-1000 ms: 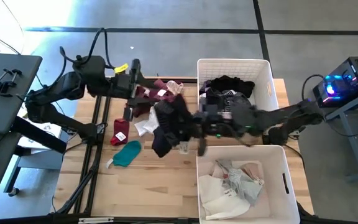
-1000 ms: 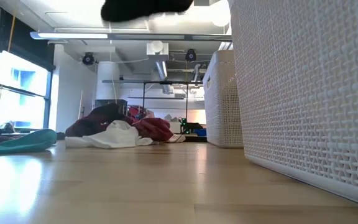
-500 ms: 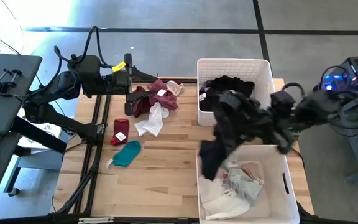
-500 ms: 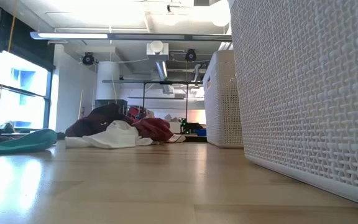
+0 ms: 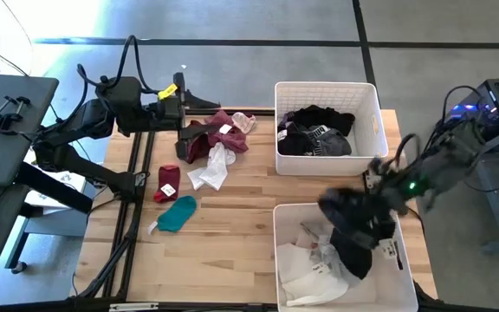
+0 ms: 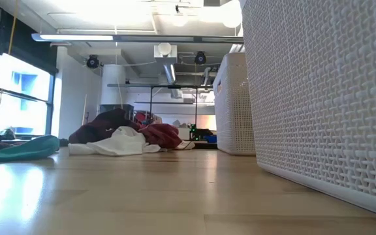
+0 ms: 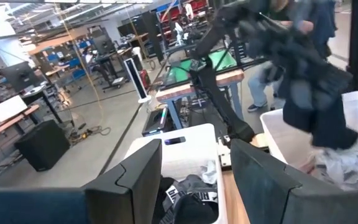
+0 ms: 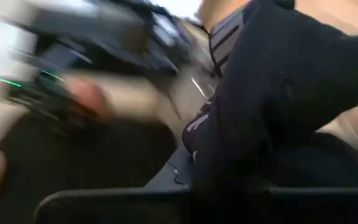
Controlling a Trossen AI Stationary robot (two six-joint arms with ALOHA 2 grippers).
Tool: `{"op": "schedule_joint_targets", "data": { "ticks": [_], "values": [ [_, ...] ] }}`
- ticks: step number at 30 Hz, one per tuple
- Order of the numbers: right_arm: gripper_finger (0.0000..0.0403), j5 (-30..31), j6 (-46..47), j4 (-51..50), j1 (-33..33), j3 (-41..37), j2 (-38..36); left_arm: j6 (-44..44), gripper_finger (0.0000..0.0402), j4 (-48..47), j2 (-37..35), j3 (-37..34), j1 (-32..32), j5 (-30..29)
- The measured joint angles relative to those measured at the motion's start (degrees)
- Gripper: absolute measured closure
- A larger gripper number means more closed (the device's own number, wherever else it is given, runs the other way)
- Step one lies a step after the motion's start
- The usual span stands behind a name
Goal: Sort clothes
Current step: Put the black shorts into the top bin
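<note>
Two white rectangular plastic bins sit on the pale wooden desk (image 5: 232, 243); take the far white lattice-walled bin (image 5: 326, 91) as the landmark. It holds a heap of black and grey soft garments (image 5: 316, 132). Just beside it, on its near side, stands the second white bin (image 5: 405, 273), with crumpled white and pale grey fabric pieces (image 5: 314, 260) inside. Over that near bin the right pincer (image 5: 364, 221) is clenched on a dark navy-black soft garment (image 5: 353, 238), which hangs from it above the light pieces; the right wrist view fills with this same dark cloth, blurred. To the left of the landmark bin, apart from it, lies a loose pile of maroon and white garments (image 5: 213, 143) with a pale pink piece at its edge nearest the bin. Farther from the bin than the pile lie a small folded red garment with a white tag (image 5: 167, 182) and a teal soft garment (image 5: 178, 213), near each other. The left pincer (image 5: 186, 100) hangs at the far side of the maroon pile, well left of the landmark bin, its fingers (image 7: 135, 180) released and holding nothing.
</note>
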Motion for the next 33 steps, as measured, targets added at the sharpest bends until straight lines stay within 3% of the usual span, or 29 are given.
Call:
{"op": "schedule_joint_targets", "data": {
  "ticks": [4, 6, 9, 18, 21, 24, 29, 31, 33],
  "values": [
    [0.0403, -13.7, 9.0, -12.3, 1.3, 0.0, 4.3, 0.0, 0.022, 0.0, 0.2, 0.0, 0.0, -1.6],
    [0.0403, -16.4, 9.8, -16.8, 1.8, 0.0, 6.8, -0.1, 0.022, 0.0, 0.4, 0.0, 0.0, -1.8],
    [0.0403, -16.6, 8.3, -15.6, 2.2, -0.1, 10.1, 0.0, 0.022, 0.4, 0.9, 0.0, 0.0, -1.9],
    [0.0403, -13.2, 3.0, 1.4, 2.2, -0.1, 15.3, 0.0, 0.022, 2.4, 2.3, 0.0, 0.0, -1.9],
    [0.0403, -2.5, -4.6, 7.3, 2.0, 0.3, 14.8, -0.1, 0.022, 3.6, 2.3, 0.0, 0.0, -1.4],
    [0.0403, 12.3, -15.2, 5.5, 1.7, 4.1, 14.1, -0.1, 0.022, 4.7, 2.3, 0.0, 0.0, -1.1],
    [0.0403, 42.6, -34.0, -3.0, 1.1, 14.4, 13.5, -0.1, 0.022, 6.0, 2.3, 0.0, 0.0, -1.1],
    [0.0403, 54.8, -38.2, -8.2, 0.0, 18.5, 13.4, -0.1, 0.022, 6.1, 2.3, 0.0, 0.0, -1.1],
    [0.0403, 63.0, -39.9, -14.1, -1.9, 21.9, 13.1, -0.1, 0.022, 6.2, 2.3, 0.0, 0.0, -1.1]
  ]
}}
